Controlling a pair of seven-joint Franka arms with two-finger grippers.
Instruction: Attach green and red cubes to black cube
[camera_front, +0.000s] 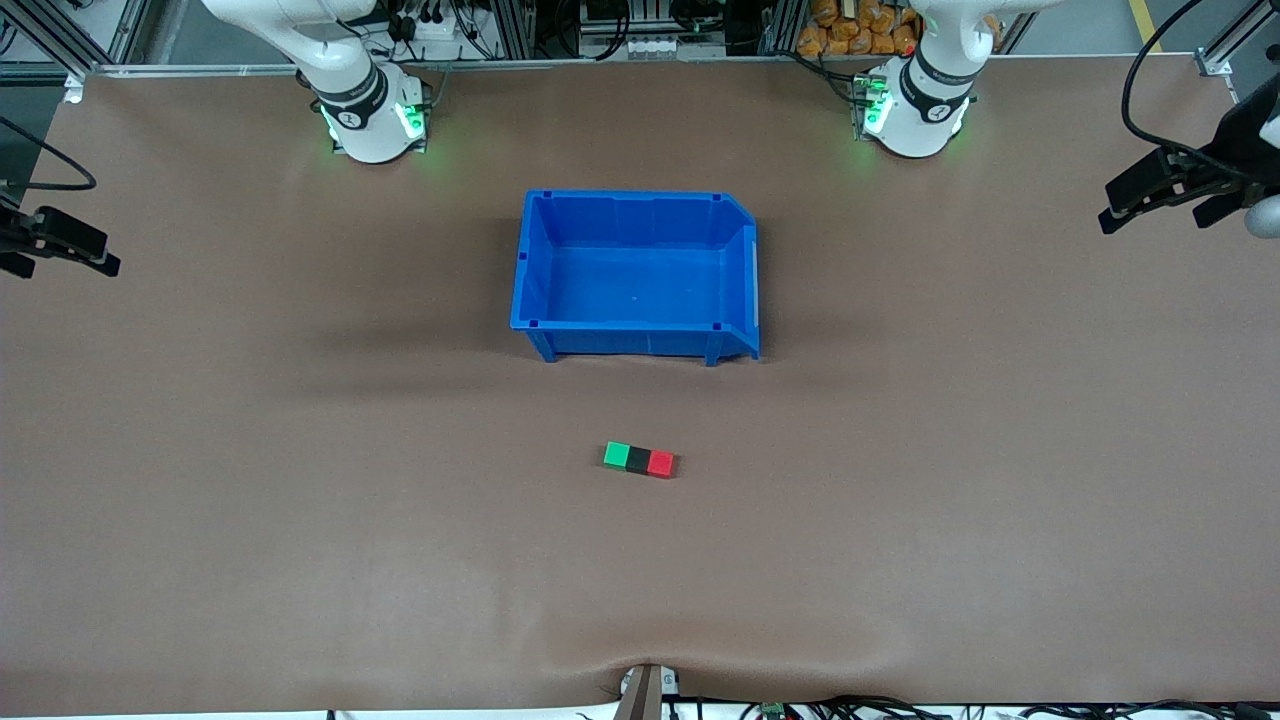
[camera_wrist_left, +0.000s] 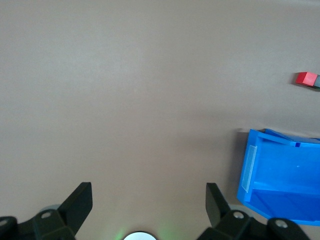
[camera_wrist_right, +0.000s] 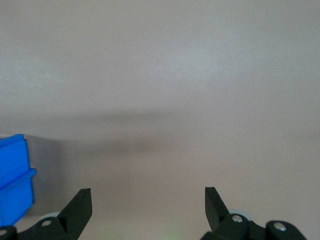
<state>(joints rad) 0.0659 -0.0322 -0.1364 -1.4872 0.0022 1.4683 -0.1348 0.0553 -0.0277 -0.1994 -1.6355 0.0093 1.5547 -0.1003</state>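
Observation:
The green cube (camera_front: 617, 455), black cube (camera_front: 638, 460) and red cube (camera_front: 661, 463) lie joined in one row on the brown table, the black one in the middle, nearer to the front camera than the blue bin. The left wrist view shows the red cube (camera_wrist_left: 306, 78) with a sliver of the black cube (camera_wrist_left: 316, 83) beside it. My left gripper (camera_front: 1155, 215) (camera_wrist_left: 149, 197) is open and empty, over the left arm's end of the table. My right gripper (camera_front: 60, 262) (camera_wrist_right: 148, 200) is open and empty, over the right arm's end of the table.
An empty blue bin (camera_front: 636, 335) stands mid-table between the cubes and the arm bases. It also shows in the left wrist view (camera_wrist_left: 280, 175) and at the edge of the right wrist view (camera_wrist_right: 12, 180). Bare brown table surrounds the cubes.

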